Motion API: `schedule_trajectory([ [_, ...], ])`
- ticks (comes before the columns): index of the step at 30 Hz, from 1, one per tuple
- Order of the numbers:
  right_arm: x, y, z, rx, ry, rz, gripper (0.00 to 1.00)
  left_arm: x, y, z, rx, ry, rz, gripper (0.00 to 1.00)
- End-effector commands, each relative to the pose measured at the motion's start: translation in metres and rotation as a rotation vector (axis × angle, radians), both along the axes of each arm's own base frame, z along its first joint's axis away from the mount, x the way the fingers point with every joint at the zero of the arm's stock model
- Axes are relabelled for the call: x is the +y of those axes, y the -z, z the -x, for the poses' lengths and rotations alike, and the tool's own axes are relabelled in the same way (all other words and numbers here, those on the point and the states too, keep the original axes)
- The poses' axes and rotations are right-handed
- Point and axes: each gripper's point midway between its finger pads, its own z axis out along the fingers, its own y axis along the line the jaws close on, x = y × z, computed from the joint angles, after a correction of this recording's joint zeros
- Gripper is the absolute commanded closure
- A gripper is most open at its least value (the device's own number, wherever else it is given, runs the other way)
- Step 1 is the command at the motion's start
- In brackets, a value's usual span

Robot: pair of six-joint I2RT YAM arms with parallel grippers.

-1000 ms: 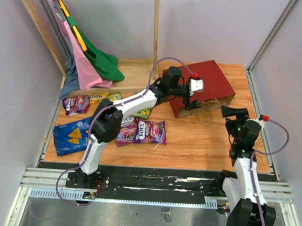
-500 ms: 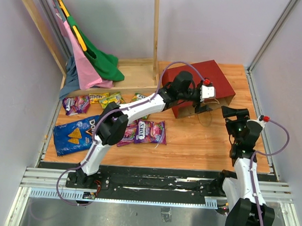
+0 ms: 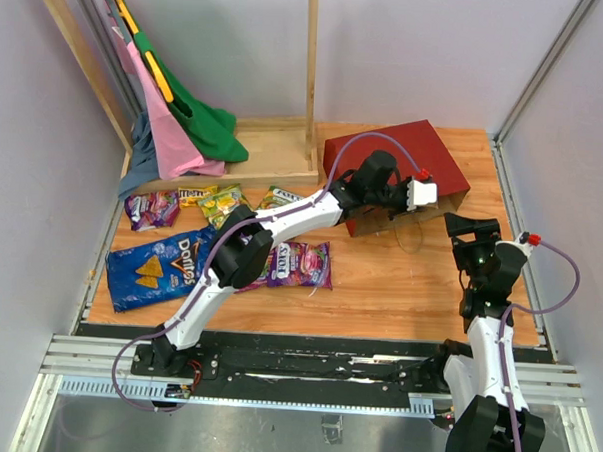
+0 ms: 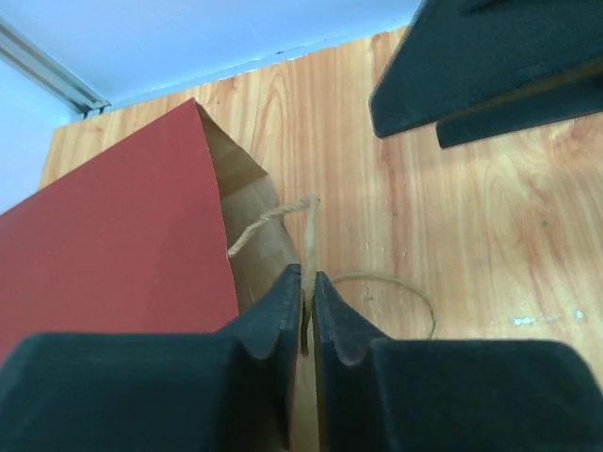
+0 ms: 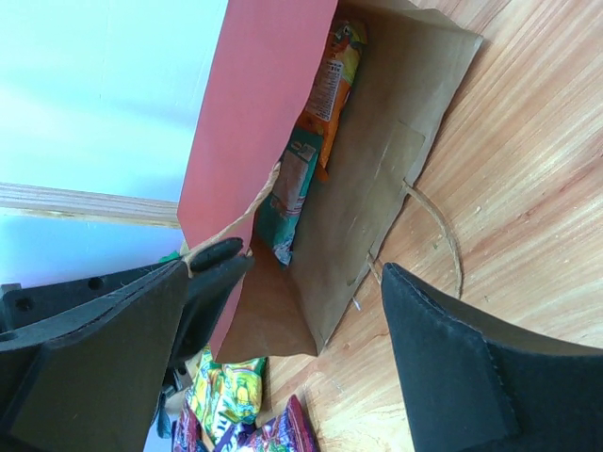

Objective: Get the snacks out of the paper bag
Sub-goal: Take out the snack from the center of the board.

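The dark red paper bag lies on its side at the back right, mouth facing the right arm. My left gripper is shut on the upper string handle of the paper bag. My right gripper stands open just in front of the mouth, holding nothing. An orange packet and a teal packet lie inside the brown interior. On the table to the left lie other snacks: the blue Doritos bag, purple packs and a yellow-green pack.
A wooden rack with pink and green cloth fills the back left corner, with an upright wooden post beside the bag. The bag's lower string handle rests loose on the wood. Walls close in on both sides.
My left arm reached further right to the bag's mouth and its jaws closed on the string handle. The right arm stayed almost still, open.
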Motion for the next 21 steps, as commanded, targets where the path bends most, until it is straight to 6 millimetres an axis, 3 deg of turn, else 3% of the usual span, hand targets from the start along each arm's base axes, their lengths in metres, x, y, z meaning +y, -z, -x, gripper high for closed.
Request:
schedule_trajectory([
  [1,-0.002,-0.002,0.001,-0.024,0.002,0.000,0.16,-0.007,-0.015,-0.003,-0.036,0.002,0.023,0.99],
  [11,0.014,0.019,-0.003,-0.002,-0.064,-0.062,0.23,0.002,-0.056,-0.022,-0.022,-0.127,0.139,0.99],
  [21,0.060,0.031,-0.025,-0.004,-0.149,-0.054,0.27,0.010,-0.089,-0.059,-0.031,-0.301,0.223,1.00],
])
